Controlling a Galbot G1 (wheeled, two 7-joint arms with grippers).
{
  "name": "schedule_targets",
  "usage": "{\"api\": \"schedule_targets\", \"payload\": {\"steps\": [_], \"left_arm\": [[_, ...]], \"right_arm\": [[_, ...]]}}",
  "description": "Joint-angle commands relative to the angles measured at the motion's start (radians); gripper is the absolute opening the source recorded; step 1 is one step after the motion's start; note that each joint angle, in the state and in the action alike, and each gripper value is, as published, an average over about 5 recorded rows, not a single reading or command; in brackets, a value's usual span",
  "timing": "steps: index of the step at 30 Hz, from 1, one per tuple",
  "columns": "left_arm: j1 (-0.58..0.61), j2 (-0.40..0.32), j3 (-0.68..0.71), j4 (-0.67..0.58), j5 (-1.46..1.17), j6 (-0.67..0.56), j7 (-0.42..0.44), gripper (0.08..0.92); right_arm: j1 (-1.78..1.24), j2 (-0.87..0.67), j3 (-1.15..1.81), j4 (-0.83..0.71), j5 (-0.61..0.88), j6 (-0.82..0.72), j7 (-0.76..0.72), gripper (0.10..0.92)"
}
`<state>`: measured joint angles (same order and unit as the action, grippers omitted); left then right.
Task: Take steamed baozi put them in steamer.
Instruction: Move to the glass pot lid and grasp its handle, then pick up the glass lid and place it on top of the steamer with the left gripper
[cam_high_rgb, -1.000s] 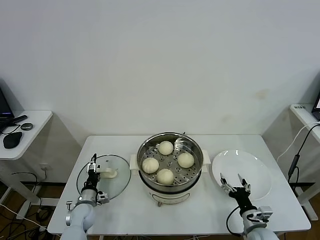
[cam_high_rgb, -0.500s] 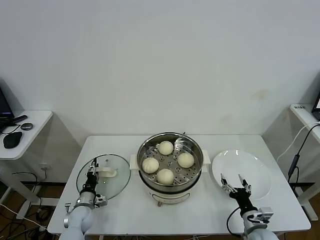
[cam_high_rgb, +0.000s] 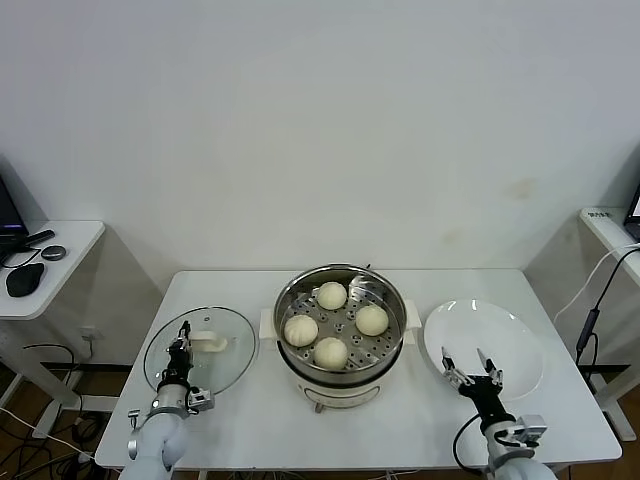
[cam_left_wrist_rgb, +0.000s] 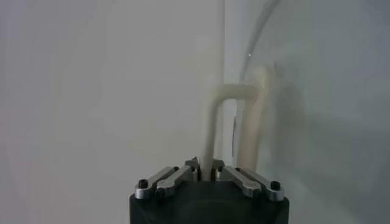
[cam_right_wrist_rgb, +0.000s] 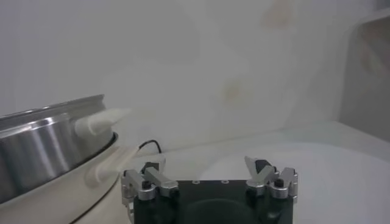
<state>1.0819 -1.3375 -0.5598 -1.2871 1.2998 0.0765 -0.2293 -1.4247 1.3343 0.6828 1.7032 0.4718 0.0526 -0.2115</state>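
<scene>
Left hand (cam_high_rgb: 180, 341) sat at the 8 o'clock part of the worktop (cam_high_rgb: 250, 420), over the glass lid (cam_high_rgb: 198, 362). Its fingers were clenched on the lid's cream-white handle (cam_left_wrist_rgb: 226, 115); the left wrist view showed the handle's thin leg pinched between the two closed fingertips (cam_left_wrist_rgb: 194, 164), with the curved glass edge of the lid beyond it. Whether the far edge of the lid touched the worktop could not be told.

Right hand (cam_high_rgb: 468, 368) hung at about 4 o'clock, over the near-left rim of the white plate (cam_high_rgb: 520, 340). Its fingers (cam_right_wrist_rgb: 259, 168) stood wide apart, released, grasping nothing. The right wrist view showed the steamer's steel wall and cream side handle (cam_right_wrist_rgb: 100, 122) off to one side of it.

The steamer (cam_high_rgb: 342, 340) stood at the centre of the worktop, between lid and plate, uncovered. All four steamed baozi (cam_high_rgb: 331, 352) lay on its perforated tray, apart from each other: at 12 (cam_high_rgb: 332, 295), 3 (cam_high_rgb: 372, 320), 6 and 9 o'clock (cam_high_rgb: 300, 330) of the tray. The plate carried none.

At 9 o'clock, well apart from the worktop, a side desk (cam_high_rgb: 60, 270) carried a computer mouse (cam_high_rgb: 25, 279).
</scene>
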Motion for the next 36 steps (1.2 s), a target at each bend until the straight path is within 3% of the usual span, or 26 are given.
{"api": "schedule_targets", "payload": {"steps": [1,6,12,18,24,36], "left_arm": [[0.113,-0.009,0.002,-0.309,-0.061,0.258,0.130,0.171],[0.172,-0.012,0.009,-0.480,-0.006,0.445,0.196,0.171],[0.171,-0.111,-0.017,-0.554,0.108,0.589,0.251,0.171],[0.172,-0.194,-0.013,-0.653,0.168,0.612,0.312,0.171],[0.171,-0.221,0.017,-0.737,0.184,0.611,0.358,0.171],[0.104,-0.265,0.329,-0.717,0.301,0.605,0.429,0.171]], "right_arm": [[0.001,-0.001,-0.004,0.003,0.001,0.001,0.000,0.823],[0.000,-0.001,-0.005,0.007,0.003,0.002,0.000,0.823],[-0.005,0.005,-0.004,0.007,0.002,0.006,-0.001,0.823],[-0.011,0.002,0.011,0.014,0.004,0.005,-0.001,0.823],[-0.024,0.000,0.037,0.017,0.005,0.004,-0.002,0.823],[-0.047,0.014,0.058,0.022,-0.015,0.007,-0.002,0.823]]}}
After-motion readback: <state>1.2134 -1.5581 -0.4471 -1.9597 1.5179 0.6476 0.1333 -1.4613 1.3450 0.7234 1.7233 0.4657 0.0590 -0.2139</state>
